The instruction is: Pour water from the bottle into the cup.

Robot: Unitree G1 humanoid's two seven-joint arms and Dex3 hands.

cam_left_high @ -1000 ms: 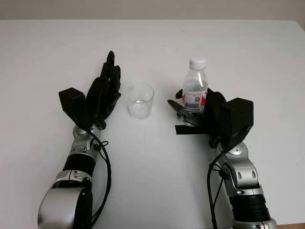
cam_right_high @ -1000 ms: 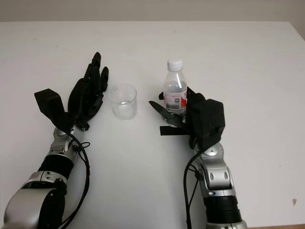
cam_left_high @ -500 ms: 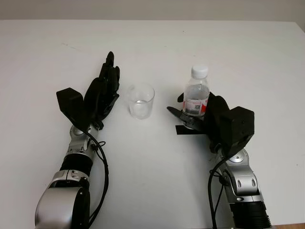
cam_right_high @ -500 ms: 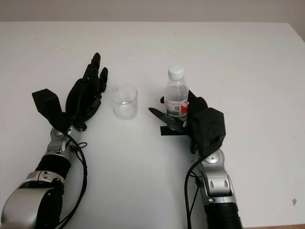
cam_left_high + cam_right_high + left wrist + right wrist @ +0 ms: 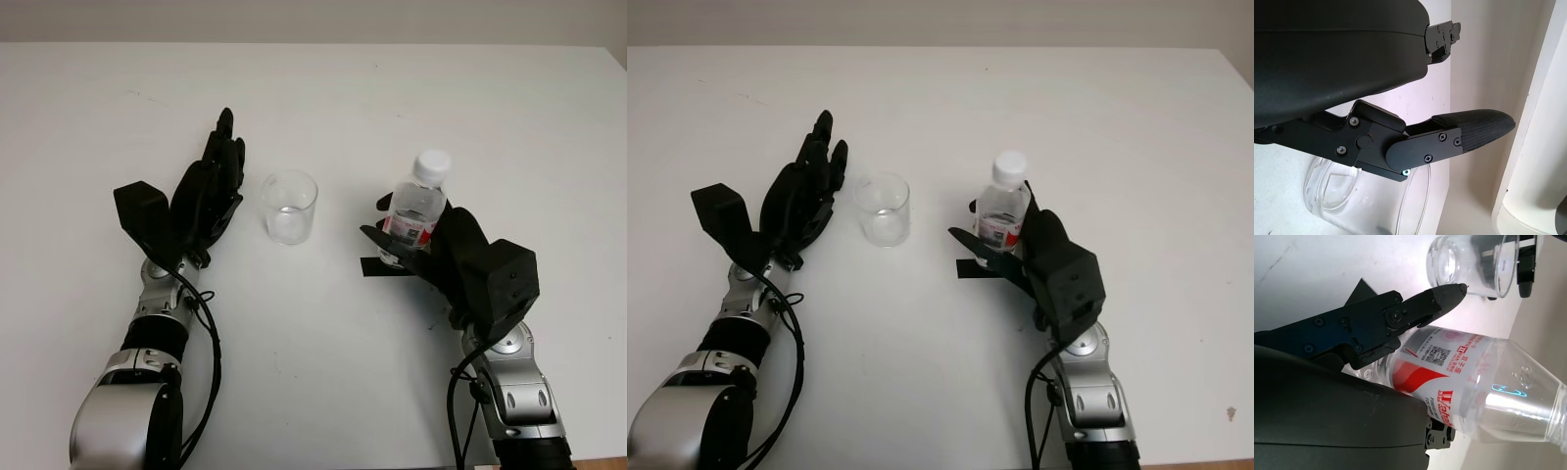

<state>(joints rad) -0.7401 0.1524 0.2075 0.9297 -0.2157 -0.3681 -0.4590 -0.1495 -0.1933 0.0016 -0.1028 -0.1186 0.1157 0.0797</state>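
Gripping the capped bottle [image 5: 415, 208], the right hand [image 5: 431, 250] sits at the cup's [image 5: 290, 206] three o'clock; left hand [image 5: 211, 191] open at nine.

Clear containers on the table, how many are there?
2: a clear glass cup beside the open left robot hand, and a clear plastic water bottle, white-capped, held in the right robot hand.

Print on the bottle's label

The bottle [image 5: 1464, 382], held in the right hand [image 5: 1342, 396], wears a white label with a red swoosh; red Latin letters along its edge seem to begin "Wa", the rest too curved away to read. Small red Chinese characters sit by a black QR code, illegible. Nothing else carries readable text.
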